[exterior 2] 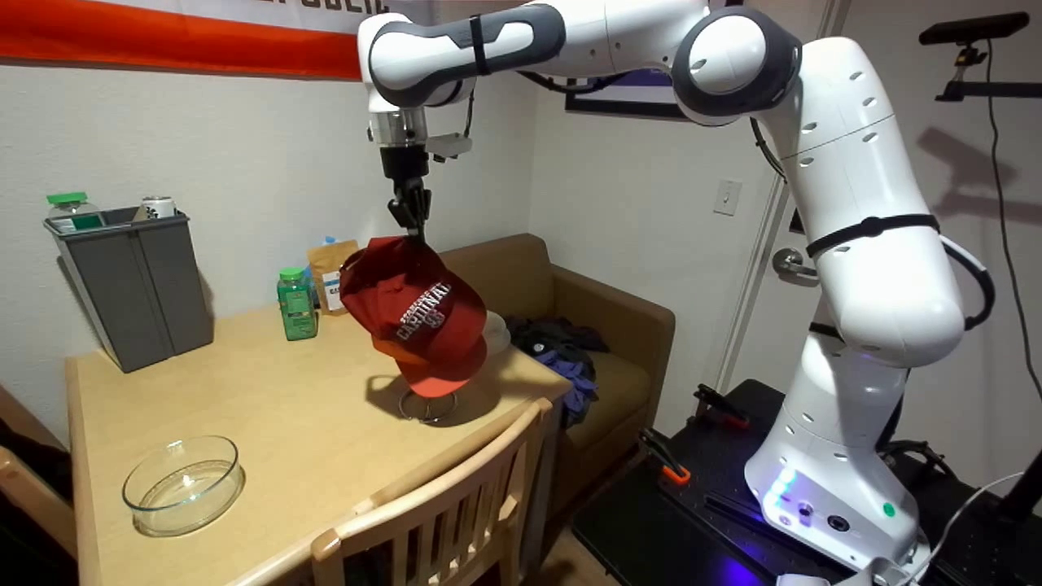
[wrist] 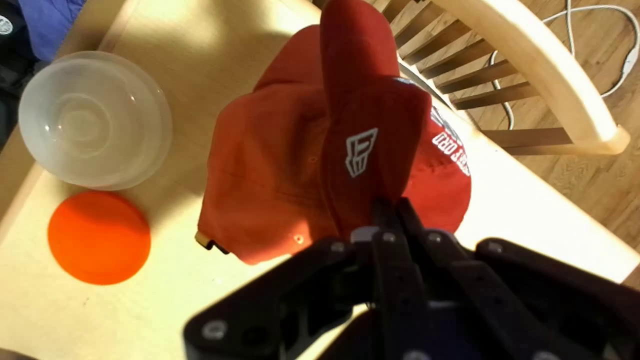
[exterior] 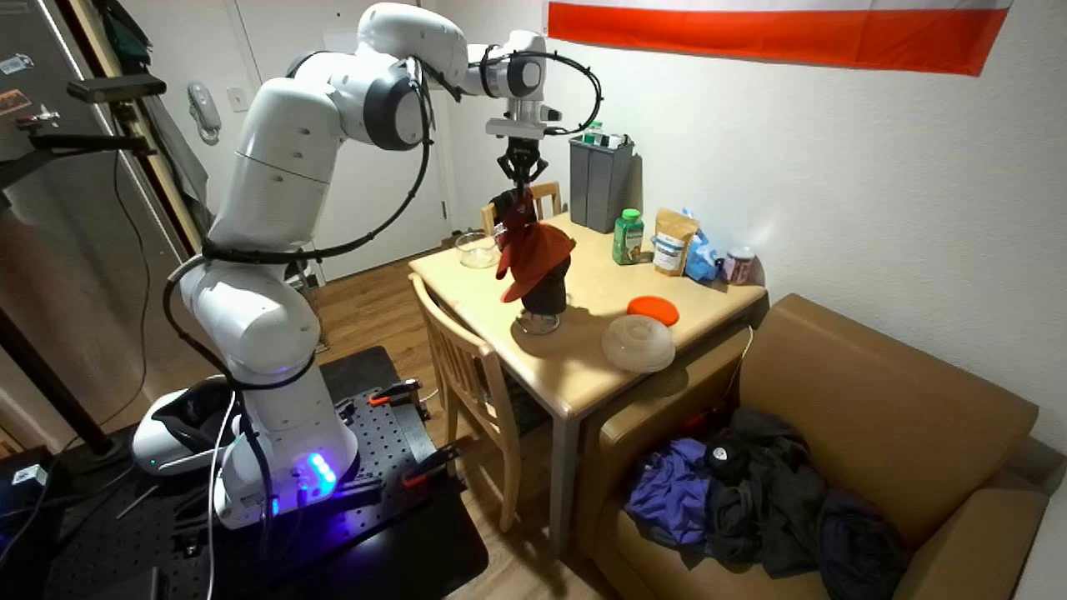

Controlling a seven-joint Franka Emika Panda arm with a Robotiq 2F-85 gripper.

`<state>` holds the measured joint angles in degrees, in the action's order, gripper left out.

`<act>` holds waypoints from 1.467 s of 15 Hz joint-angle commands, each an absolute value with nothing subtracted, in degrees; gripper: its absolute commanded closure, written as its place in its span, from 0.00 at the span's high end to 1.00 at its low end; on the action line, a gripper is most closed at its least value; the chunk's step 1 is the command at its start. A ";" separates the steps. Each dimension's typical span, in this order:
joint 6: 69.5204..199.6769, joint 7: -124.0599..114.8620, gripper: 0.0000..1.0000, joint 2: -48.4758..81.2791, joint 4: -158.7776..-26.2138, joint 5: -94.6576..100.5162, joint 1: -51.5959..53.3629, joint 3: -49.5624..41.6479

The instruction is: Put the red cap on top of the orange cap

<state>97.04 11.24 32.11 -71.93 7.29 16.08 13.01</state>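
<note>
Two fingers (wrist: 389, 235) pinched tog. w/ red cap (wrist: 372, 112) btwn.

Table (exterior 2: 301, 399) with bin (exterior 2: 142, 297), bottle (exterior 2: 297, 306), glass bowl (exterior 2: 189, 511)

- White walls (exterior: 834, 167); red-and-white banner (exterior: 783, 35) hung high.
- White door (exterior: 367, 183).
- Floor (exterior: 363, 304): wood planks.
- Pale table (exterior 2: 269, 391); hard light, shadows (exterior 2: 387, 396).
- Slatted chair (wrist: 545, 65) at table.
- Tan sofa (exterior: 850, 392) beside table.

The counter (exterior 2: 269, 391) supports a bin (exterior 2: 134, 301), bottle (exterior 2: 296, 309), pouch (exterior: 669, 250) and glass bowl (exterior 2: 183, 496). An orange disc (wrist: 99, 237) lies just beside a translucent bowl (wrist: 95, 120). A chair (wrist: 540, 55) stands at the counter. Clothes (exterior: 767, 492) lie on the sofa (exterior: 884, 417).
</note>
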 commanded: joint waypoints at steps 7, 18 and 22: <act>104.91 11.53 0.01 34.42 -74.16 3.54 10.96 13.29; 112.24 11.02 0.01 33.62 -81.33 -3.42 8.18 11.27; 112.23 10.81 0.01 34.45 -82.22 -3.97 7.76 10.92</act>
